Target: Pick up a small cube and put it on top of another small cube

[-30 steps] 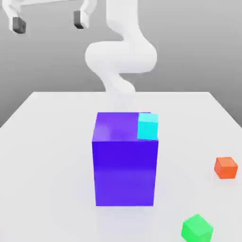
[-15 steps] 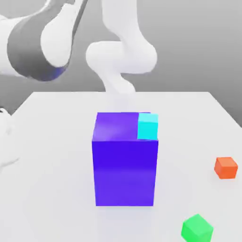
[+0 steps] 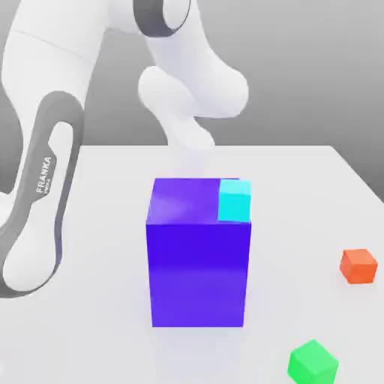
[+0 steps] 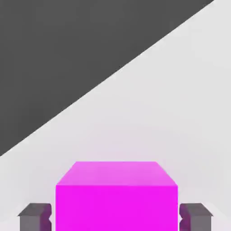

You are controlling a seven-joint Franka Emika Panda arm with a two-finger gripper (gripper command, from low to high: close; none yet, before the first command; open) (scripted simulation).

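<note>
The small magenta-pink cube [image 4: 115, 198] sits on the white table between my two dark fingertips [image 4: 34, 216], one at each of its side faces. My gripper [image 4: 115, 217] is shut on it. In the exterior view the white arm [image 3: 41, 187] bends down along that view's left edge. The small green cube [image 3: 312, 361] rests on the table near the front at the exterior view's right, well apart from the arm.
A big blue-purple block [image 3: 198, 262] stands mid-table with a small cyan cube [image 3: 235, 200] on its top front corner. A small orange cube [image 3: 358, 265] lies at the exterior view's right, behind the green one. The white table [image 3: 300, 187] stretches around them.
The arm has swung down from high above the table to the exterior view's left side. The fingers, wide open a second ago, have come together on the magenta cube.
</note>
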